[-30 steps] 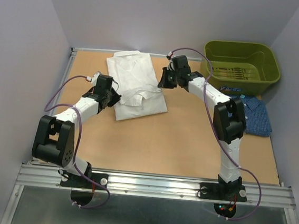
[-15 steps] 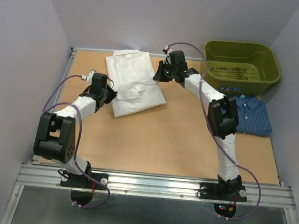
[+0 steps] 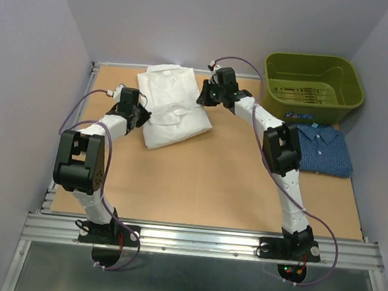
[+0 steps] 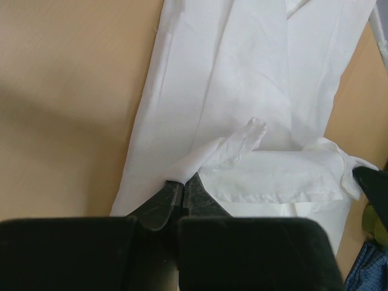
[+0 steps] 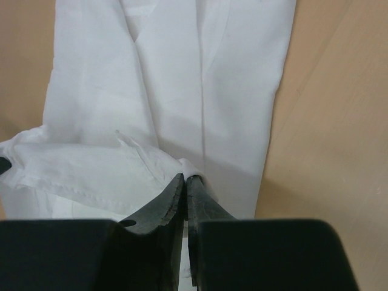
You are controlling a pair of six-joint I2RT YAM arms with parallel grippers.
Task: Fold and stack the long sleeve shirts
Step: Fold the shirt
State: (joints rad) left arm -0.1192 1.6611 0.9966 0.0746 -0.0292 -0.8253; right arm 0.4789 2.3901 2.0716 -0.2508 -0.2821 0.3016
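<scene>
Lying on the far left part of the wooden table [image 3: 211, 181], the white shirt [image 3: 177, 106] is partly folded, its collar end toward the back edge and a sleeve drawn across its lower half. The left gripper [image 3: 142, 116] meets the shirt's left edge; in the left wrist view its jaws are pressed together on a twisted ridge of the white cloth, which rises from the fingertips toward the folded sleeve. The right gripper [image 3: 204, 98] sits at the shirt's right edge; in the right wrist view its fingers [image 5: 176, 194] stand nearly together, only a thin slit between them, with a small peak of white fabric caught at their tips. The dark blue shirt [image 3: 324, 151] lies folded flat at the right side of the table, collar up, just in front of the olive-green bin [image 3: 317, 60], well apart from both grippers.
</scene>
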